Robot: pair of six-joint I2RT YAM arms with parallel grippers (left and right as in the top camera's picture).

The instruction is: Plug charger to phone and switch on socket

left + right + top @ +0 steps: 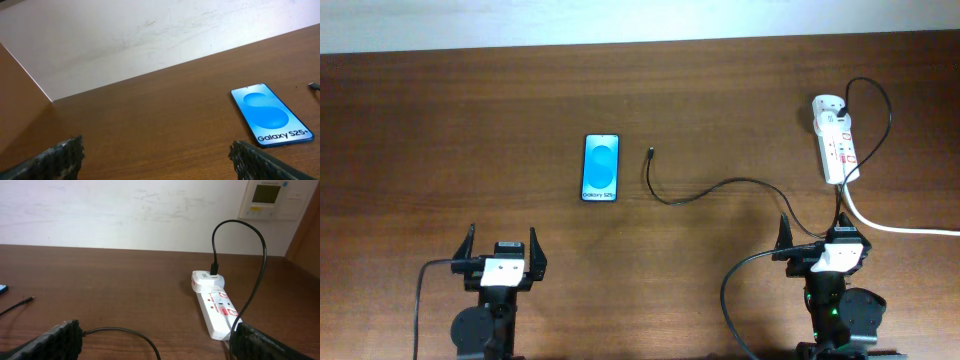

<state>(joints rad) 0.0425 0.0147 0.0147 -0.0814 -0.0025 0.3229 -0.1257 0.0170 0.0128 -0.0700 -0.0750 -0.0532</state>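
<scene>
The phone (601, 168) lies flat at mid-table with its blue screen lit, and shows at the right of the left wrist view (272, 115). The charger (720, 185) is a thin black cable whose plug tip (651, 152) rests just right of the phone, apart from it. The cable loops back to the white socket (835, 145) at the far right (217, 310). My left gripper (502, 237) (156, 150) stands open near the front edge, below-left of the phone. My right gripper (813, 228) (155, 332) is open just in front of the socket, with a stretch of the charger (125, 330) lying on the table below it.
A thick white lead (900, 225) runs from the socket off the right edge. The robots' own black cables curl by each arm base. A pale wall with a control panel (267, 197) stands behind the table's far edge.
</scene>
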